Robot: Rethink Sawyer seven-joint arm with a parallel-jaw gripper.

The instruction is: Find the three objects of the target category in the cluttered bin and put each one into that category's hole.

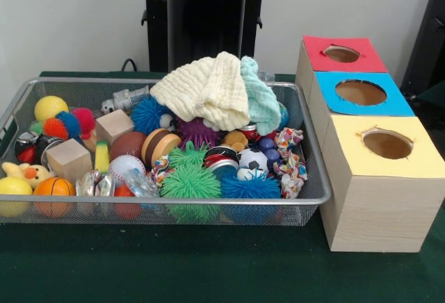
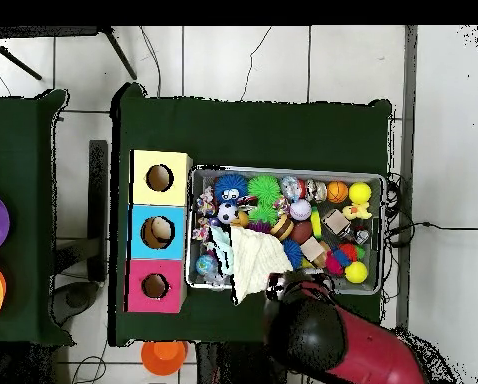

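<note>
The wire mesh bin [image 1: 174,201] sits on the green table, full of clutter; it also shows in the overhead view [image 2: 283,171]. A yellow duckling with an orange beak [image 1: 24,173] lies at the bin's left end, and it shows in the overhead view [image 2: 358,211] near two yellow balls. An orange black-striped toy shows. The red-surround hole [image 1: 341,53] is the farthest one on the pale wooden box; it also shows in the overhead view [image 2: 155,286]. The red and black arm [image 2: 328,345] hangs over the bin's edge nearest the robot. Its gripper is hidden.
A pale yellow cloth [image 1: 205,89] and a mint cloth [image 1: 261,98] are piled on the bin's far side. Green [image 1: 190,181] and blue [image 1: 250,186] puffer balls lie in front, wooden cubes [image 1: 68,158] at the left. Blue [image 1: 360,92] and yellow [image 1: 386,144] holes follow the red one.
</note>
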